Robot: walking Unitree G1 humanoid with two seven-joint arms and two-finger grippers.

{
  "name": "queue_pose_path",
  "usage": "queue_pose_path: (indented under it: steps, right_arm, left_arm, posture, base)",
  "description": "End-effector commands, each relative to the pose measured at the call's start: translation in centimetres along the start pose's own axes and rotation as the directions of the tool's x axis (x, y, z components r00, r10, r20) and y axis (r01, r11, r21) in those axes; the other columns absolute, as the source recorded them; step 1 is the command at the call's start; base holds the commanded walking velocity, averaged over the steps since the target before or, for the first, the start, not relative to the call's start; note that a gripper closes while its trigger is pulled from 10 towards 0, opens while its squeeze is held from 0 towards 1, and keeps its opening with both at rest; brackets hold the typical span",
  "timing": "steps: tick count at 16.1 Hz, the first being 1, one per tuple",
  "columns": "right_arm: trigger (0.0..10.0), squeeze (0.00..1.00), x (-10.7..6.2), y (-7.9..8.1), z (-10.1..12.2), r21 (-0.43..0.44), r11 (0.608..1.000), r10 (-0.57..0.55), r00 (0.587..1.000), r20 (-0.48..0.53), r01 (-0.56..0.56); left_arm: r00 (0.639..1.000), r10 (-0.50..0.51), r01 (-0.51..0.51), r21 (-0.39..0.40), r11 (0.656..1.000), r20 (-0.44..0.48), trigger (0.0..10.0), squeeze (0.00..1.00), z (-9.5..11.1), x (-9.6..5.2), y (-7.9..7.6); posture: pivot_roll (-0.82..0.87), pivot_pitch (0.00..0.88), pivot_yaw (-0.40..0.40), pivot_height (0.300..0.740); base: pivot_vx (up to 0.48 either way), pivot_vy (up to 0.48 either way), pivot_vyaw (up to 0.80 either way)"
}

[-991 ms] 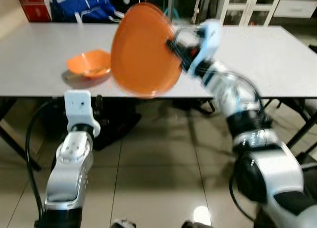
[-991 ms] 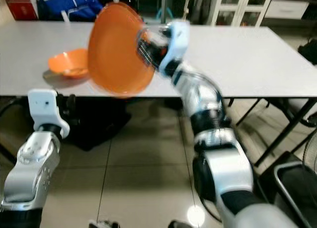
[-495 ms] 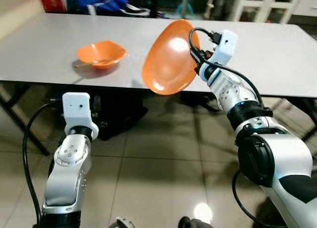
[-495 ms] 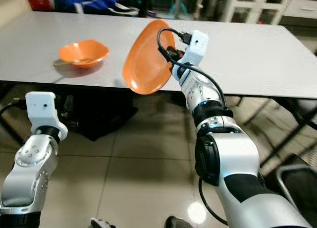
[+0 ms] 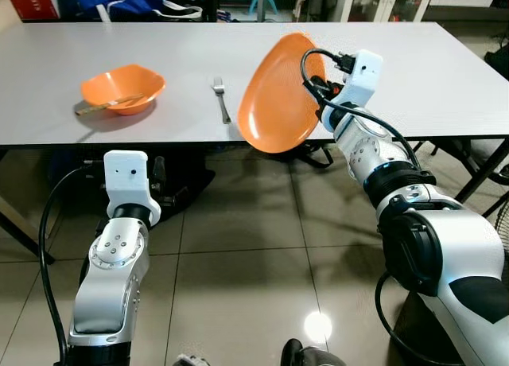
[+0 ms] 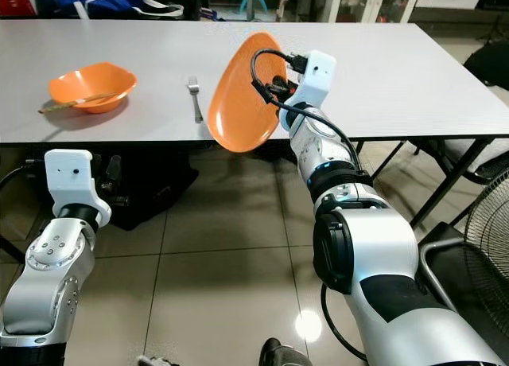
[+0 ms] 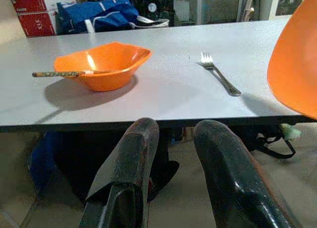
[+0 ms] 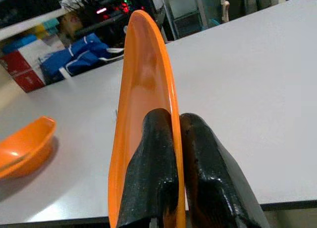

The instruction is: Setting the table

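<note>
The round orange plastic plate hangs on edge above the near rim of the long grey table, at about one o'clock from the robot's head, its lower rim dipping past the table edge. The right gripper pinches its rim, one black finger on each face, so the fingers are nearly together with only the thin wall between them. The plate looks light, stiff and smooth. Judging by that glossy surface, a rim pinch this narrow could let it swing or slip, though a drop would probably not break it; the rim is the sensible place to hold, since the dished middle offers nothing to clamp. Laying it flat will call for turning the wrist before release. At about eleven o'clock sits the orange plastic bowl, with a thin stick-like utensil resting across its rim, and at twelve o'clock the metal fork lies flat, just left of the plate. The count is one plate, one bowl, one fork and one stick utensil. The left gripper is held low in front of the table edge, its fingers a narrow gap apart and holding nothing.
</note>
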State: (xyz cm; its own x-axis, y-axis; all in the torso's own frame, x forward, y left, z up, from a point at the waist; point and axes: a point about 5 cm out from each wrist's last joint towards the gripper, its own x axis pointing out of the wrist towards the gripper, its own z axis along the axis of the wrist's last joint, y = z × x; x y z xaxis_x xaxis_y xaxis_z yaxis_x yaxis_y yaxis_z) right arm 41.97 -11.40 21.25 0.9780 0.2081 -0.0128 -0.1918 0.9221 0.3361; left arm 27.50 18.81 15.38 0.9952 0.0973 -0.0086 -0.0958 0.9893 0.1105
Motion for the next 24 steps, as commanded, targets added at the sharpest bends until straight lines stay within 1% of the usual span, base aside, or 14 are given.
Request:
queue_pose_path:
  steps: [1,2,4,6,10,15,19,24]
  right_arm:
    - [10.0,0.0,0.1,0.2,0.9,-0.033,0.999,0.0,0.999,0.048,0.002]
    - [10.0,0.0,0.1,0.1,0.6,-0.045,0.999,-0.006,0.999,0.042,0.008]
    - [10.0,0.0,0.0,0.0,0.5,-0.031,0.999,-0.02,0.999,0.043,0.021]
    - [10.0,0.0,0.0,-0.1,0.6,-0.049,0.998,-0.031,0.999,0.044,0.033]
    - [10.0,0.0,0.0,-0.3,0.4,-0.059,0.997,-0.044,0.998,0.037,0.046]
    - [10.0,0.0,-0.1,-0.4,-0.1,-0.065,0.997,-0.05,0.998,0.023,0.051]
    - [10.0,0.0,-0.1,-0.3,-0.4,-0.087,0.995,-0.043,0.999,0.013,0.044]
    - [10.0,0.0,-0.1,-0.2,-0.7,-0.107,0.993,-0.04,0.999,0.005,0.04]
  left_arm:
    - [1.0,-0.007,0.006,0.029,1.0,0.017,10.0,0.0,0.6,-0.1,0.0]
    - [1.0,-0.01,0.01,0.039,0.999,0.017,10.0,0.0,0.6,-0.1,0.0]
    - [1.0,-0.018,0.017,0.039,0.999,0.016,10.0,0.0,0.7,0.0,0.0]
    - [1.0,-0.024,0.023,0.031,0.999,0.018,10.0,0.0,0.9,0.2,-0.1]
    - [0.999,-0.03,0.029,0.033,0.999,0.024,10.0,0.0,1.1,-0.1,-0.3]
    - [0.999,-0.035,0.034,0.03,0.999,0.02,10.0,0.0,1.0,-0.2,-0.3]
    - [0.999,-0.046,0.046,0.024,0.999,0.002,10.0,0.0,0.9,-0.1,-0.6]
    - [0.999,-0.033,0.033,0.015,0.999,0.008,10.0,0.0,0.8,-0.3,-0.5]
  posture:
    - [0.04,0.04,-0.002,0.74]
    - [0.04,0.04,0.001,0.74]
    - [0.04,0.04,0.008,0.74]
    - [0.05,0.044,0.01,0.74]
    - [0.04,0.052,-0.005,0.74]
    - [0.03,0.057,-0.001,0.74]
    - [0.03,0.06,0.002,0.74]
    - [0.03,0.063,0.002,0.74]
  base:
    - [0.0,0.0,0.0]
    - [0.0,0.0,0.0]
    - [0.0,0.0,0.0]
    - [0.0,0.0,0.0]
    - [0.456,0.0,0.0]
    - [0.48,0.0,0.0]
    - [0.48,0.0,0.0]
    - [0.0,0.0,0.0]
